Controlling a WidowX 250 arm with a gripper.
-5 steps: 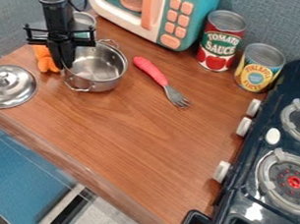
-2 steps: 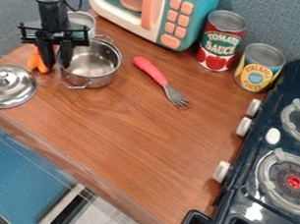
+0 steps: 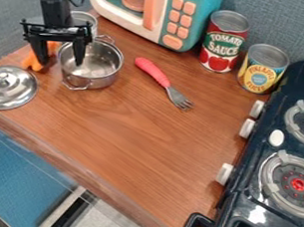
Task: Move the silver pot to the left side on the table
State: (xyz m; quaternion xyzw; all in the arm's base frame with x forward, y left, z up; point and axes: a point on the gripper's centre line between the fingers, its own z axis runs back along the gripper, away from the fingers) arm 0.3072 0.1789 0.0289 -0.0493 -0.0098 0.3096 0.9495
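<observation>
- The gripper (image 3: 61, 62) had its fingers spread wide, pinching nothing, one over the inside of the silver pot (image 3: 97, 81) and the other outside its wall, towards the view's left
- The pot stood upright and uncovered on the left part of the table (image 3: 126, 128), so the task looked nearly done, and the likely step was a clean withdrawal straight up
- A sideways move would have been the main danger: the inner finger could have caught the wall and dragged the pot out of place or tipped it
- Shutting there by mistake could have trapped the wall, and a lift would then have carried the pot off with it
- The loop handle (image 3: 77, 87) at the near side stuck out and might have snagged if the hand had swung low across it
- Orange pieces (image 3: 33, 62) lay near the outer finger; coming lower, that finger could have pressed on them or knocked them along
- The lid (image 3: 10, 85) lay just beyond, towards the view's left, so any further push of the pot that way risked metal sliding against metal, the lid perhaps being nudged towards the table's edge
- The red-handled fork (image 3: 154, 71) lay apart on the other side, in harm's way only if the pot skidded back towards the stove (image 3: 243, 213)
</observation>
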